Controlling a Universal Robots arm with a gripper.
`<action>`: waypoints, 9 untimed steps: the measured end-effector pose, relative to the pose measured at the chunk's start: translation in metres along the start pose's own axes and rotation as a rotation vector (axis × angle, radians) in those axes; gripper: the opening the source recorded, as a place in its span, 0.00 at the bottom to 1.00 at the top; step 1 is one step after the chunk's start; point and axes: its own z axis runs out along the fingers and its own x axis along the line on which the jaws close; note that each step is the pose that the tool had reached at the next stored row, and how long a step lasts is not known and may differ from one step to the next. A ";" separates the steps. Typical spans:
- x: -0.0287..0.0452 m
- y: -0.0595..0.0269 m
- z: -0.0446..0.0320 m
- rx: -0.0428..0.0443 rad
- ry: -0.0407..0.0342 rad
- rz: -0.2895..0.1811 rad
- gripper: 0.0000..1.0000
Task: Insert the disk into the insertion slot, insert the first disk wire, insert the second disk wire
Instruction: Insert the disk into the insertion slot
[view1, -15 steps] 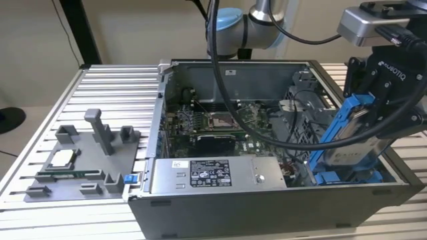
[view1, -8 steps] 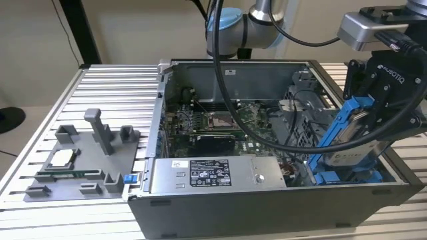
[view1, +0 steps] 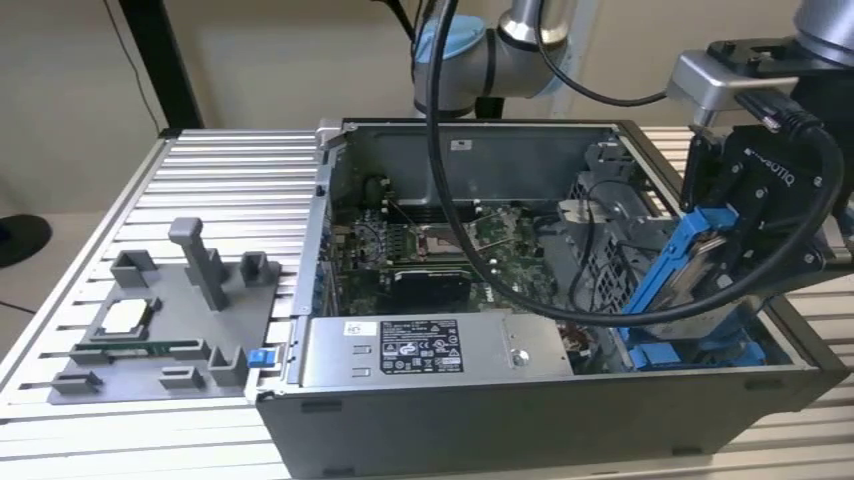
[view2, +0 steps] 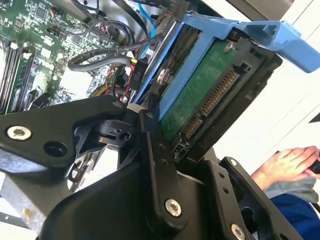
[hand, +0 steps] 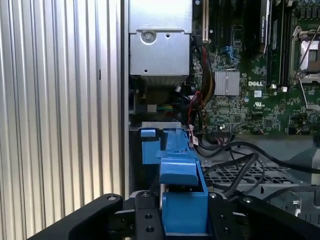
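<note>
Exterior view: one disk (view1: 675, 262), one gripper (view1: 731, 268)

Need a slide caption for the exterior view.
The gripper holds the disk, tilted, over the insertion slot of the open computer case.

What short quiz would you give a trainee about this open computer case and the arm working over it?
1. True or false: the disk already lies flat inside the insertion slot.
2. What is the gripper shut on? A: a screwdriver. B: the disk in its blue carrier. C: a loose fan.
3. Fill in: in the exterior view, the grey fixture plate lies on the table at the ___ of the computer case.

Key: 1 false, it is held tilted; 2 B; 3 the exterior view's left.
</note>
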 end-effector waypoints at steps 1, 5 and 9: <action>-0.0001 0.0000 0.0018 0.0000 -0.0003 0.000 0.00; -0.0002 0.0000 0.0091 0.0000 -0.0013 0.000 0.00; -0.0001 0.0000 0.0164 -0.0001 -0.0023 0.000 0.00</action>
